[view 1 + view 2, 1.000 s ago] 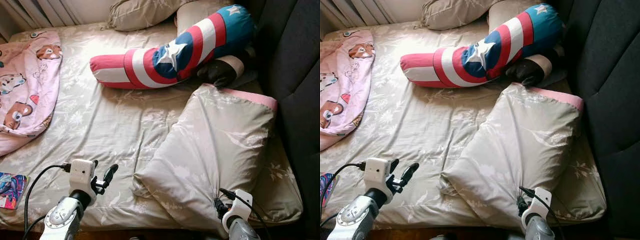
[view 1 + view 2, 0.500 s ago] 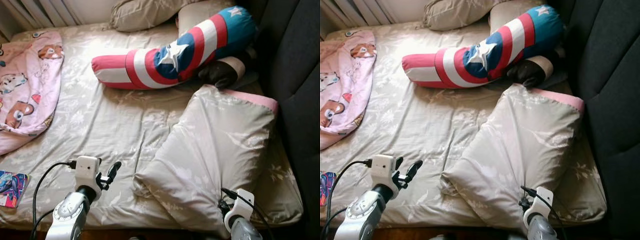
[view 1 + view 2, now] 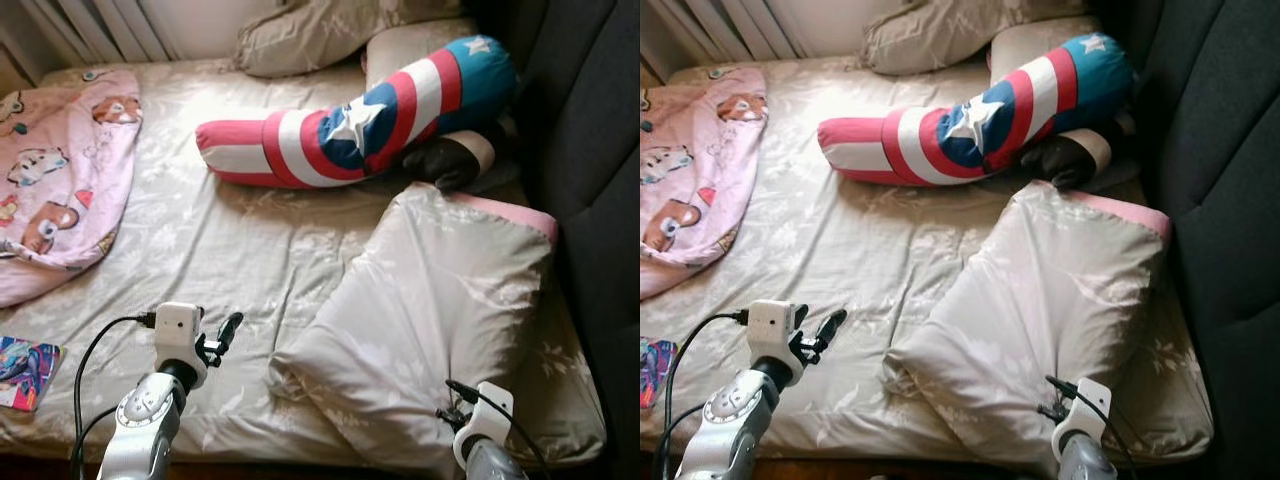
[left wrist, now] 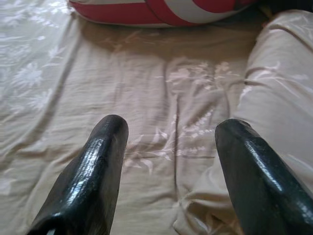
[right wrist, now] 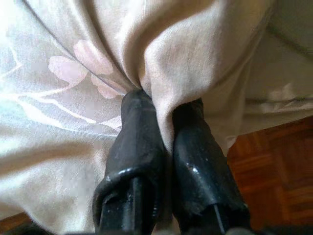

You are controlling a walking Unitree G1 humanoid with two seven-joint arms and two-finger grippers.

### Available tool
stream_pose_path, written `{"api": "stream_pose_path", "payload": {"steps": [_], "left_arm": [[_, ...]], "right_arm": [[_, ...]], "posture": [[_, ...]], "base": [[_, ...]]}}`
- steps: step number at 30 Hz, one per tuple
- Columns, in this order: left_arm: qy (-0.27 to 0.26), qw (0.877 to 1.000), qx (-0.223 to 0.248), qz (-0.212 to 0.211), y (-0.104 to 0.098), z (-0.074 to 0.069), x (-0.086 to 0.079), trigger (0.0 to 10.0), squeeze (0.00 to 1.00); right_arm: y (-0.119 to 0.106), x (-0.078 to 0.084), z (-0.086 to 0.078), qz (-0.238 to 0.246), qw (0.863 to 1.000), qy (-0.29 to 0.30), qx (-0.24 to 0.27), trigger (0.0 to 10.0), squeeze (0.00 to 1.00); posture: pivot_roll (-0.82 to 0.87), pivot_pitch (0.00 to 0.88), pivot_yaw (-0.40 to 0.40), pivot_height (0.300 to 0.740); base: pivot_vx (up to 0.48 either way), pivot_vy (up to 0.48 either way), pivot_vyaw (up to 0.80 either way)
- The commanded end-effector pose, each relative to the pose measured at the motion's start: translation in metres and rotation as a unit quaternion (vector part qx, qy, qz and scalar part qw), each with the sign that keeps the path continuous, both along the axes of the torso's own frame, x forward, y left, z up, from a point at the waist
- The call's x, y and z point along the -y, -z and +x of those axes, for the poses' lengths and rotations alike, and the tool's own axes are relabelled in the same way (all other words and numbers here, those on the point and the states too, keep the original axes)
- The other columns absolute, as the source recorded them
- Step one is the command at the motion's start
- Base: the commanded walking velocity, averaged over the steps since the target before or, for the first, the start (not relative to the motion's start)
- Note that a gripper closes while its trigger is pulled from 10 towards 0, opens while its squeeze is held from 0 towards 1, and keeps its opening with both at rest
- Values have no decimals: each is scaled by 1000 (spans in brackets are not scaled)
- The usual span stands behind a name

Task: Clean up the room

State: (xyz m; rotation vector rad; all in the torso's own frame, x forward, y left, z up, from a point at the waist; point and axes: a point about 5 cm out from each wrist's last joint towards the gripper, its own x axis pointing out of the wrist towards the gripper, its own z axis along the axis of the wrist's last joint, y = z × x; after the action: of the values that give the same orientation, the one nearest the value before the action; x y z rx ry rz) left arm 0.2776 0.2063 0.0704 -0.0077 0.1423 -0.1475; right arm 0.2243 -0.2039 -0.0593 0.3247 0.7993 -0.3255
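A large beige floral pillow (image 3: 440,300) with a pink edge lies askew on the right side of the bed. My right gripper (image 5: 164,105) is shut on a fold of its fabric at the near edge; its wrist (image 3: 482,420) shows at the pillow's near corner. My left gripper (image 4: 168,132) is open and hovers low over the bare sheet (image 3: 240,250), just left of the pillow's near-left corner, holding nothing. A red, white and blue star bolster (image 3: 360,125) lies across the far part of the bed.
A pink cartoon blanket (image 3: 60,170) drapes the bed's left side, with a colourful book (image 3: 25,370) near the front left corner. A black plush thing (image 3: 445,160) and beige pillows (image 3: 320,30) sit at the back. A dark padded headboard (image 3: 590,150) runs along the right.
The whole view has shifted slightly, so the camera moved. My left gripper has edged a little forward over the sheet. The right gripper stays shut on the pillow.
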Motion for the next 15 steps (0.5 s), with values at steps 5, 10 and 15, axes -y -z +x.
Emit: {"api": "stream_pose_path", "payload": {"steps": [5, 10, 15], "left_arm": [[-13, 1000, -9, -6, 10, -3, -2, 10000, 0], [-14, 1000, -8, -12, 14, -4, 0, 10000, 0], [-18, 1000, -11, -16, 19, -7, 0, 10000, 0]], "right_arm": [[-10, 49, -6, -75, 995, 72, 2, 0, 0], [-36, 96, 0, -130, 982, 129, 46, 0, 0], [-62, 149, -8, -199, 961, 184, 47, 0, 0]], "posture": [[60, 77, 44, 740], [45, 50, 28, 740], [39, 36, 23, 740]], "base": [[0, 0, 0], [0, 0, 0], [0, 0, 0]]}}
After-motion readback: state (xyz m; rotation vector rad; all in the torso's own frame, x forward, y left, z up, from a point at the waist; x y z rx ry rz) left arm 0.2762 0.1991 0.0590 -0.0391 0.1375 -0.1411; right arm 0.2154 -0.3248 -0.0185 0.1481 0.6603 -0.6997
